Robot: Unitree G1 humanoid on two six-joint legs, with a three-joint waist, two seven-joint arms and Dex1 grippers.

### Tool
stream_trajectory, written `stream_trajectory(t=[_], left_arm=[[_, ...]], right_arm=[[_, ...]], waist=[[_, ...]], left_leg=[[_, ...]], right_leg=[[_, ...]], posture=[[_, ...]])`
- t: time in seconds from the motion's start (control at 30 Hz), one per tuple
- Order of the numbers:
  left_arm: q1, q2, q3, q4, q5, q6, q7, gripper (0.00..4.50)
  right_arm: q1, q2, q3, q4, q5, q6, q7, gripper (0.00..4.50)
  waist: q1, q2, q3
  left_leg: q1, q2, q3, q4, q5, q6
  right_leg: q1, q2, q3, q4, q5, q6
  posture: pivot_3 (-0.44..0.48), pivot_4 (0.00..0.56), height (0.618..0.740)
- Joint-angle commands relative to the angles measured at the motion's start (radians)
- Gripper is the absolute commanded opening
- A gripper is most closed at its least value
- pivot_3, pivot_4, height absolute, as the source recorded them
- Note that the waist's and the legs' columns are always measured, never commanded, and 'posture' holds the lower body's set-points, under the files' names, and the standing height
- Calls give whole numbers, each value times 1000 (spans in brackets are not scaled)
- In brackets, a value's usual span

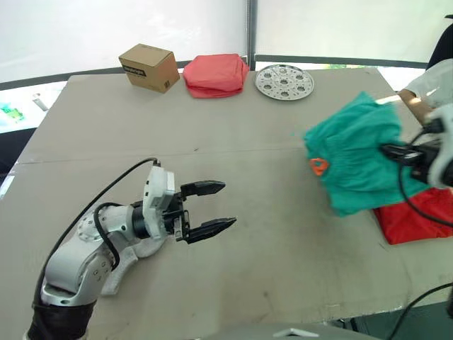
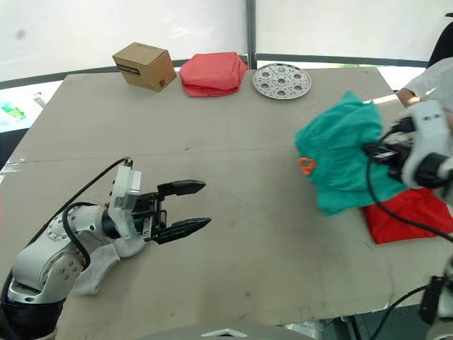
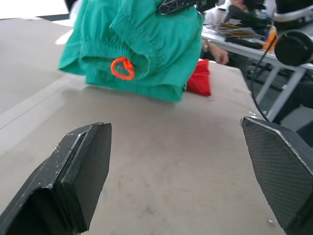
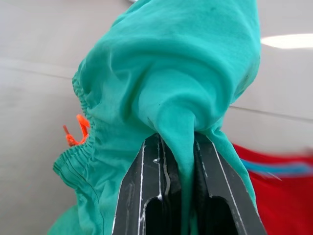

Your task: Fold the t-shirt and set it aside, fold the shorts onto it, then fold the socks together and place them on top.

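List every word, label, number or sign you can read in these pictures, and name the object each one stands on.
Nothing here can be read.
Dark label on the side of the cardboard box: print too small and blurred to read.
The shorts, the t-shirt, the folded pink cloth, the round perforated metal plate and the table: no lettering seen.

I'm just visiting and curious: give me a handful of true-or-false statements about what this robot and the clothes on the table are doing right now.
1. The right gripper pinches the teal shorts. True.
2. The left gripper is clamped on a sock. False: its fingers are spread with nothing between them; a grey sock lies under that arm.
3. The red t-shirt lies partly under the shorts. True.
4. The cardboard box sits on the round metal plate. False: a folded salmon-pink cloth lies between them.
5. The shorts' orange loop is visible. True.
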Motion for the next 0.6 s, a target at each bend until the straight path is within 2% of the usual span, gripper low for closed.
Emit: stream_trajectory(t=[0.03,0.13,0.27,0.37,0.47,0.5,0.6], left_arm=[[-50,-13,-27,-19,-33,12,-14,4500],[-80,-22,-43,4,-26,14,-13,4500],[-87,-31,-73,1,-19,13,-22,4500],[-91,-31,-78,-1,-18,12,-19,4500],[-74,-25,-77,-15,-19,11,-23,4500],[-70,-23,-75,-17,-20,11,-24,4500],[-46,-18,-72,-35,-23,14,-23,4500]], right_arm=[[45,-101,-147,91,19,27,53,53],[106,-158,-149,238,37,-43,110,53],[175,-188,113,650,-122,-419,117,53],[134,-201,240,875,-205,-645,132,53],[114,-205,256,958,-220,-788,134,1145],[117,-208,257,963,-219,-813,141,1649],[315,-220,121,733,-210,-1009,221,3187]], waist=[[-2,0,0],[-4,-1,-1],[-9,-6,-3],[-7,-2,-2],[-4,6,-3],[-4,6,-3],[1,6,-3]], left_leg=[[0,0,0,0,0,0],[1,0,1,1,0,0],[5,0,3,1,0,0],[5,-1,5,1,0,1],[5,-2,6,1,0,1],[5,-2,7,1,0,1],[5,0,7,0,0,1]], right_leg=[[0,0,0,0,0,0],[1,1,1,0,0,1],[3,1,4,0,-2,5],[3,1,6,1,-2,5],[2,2,8,1,-2,5],[2,3,9,1,-2,5],[2,6,9,0,-2,5]], posture=[[0,150,740],[0,150,740],[0,150,740],[0,150,740],[0,150,740],[0,150,740],[0,150,740]])
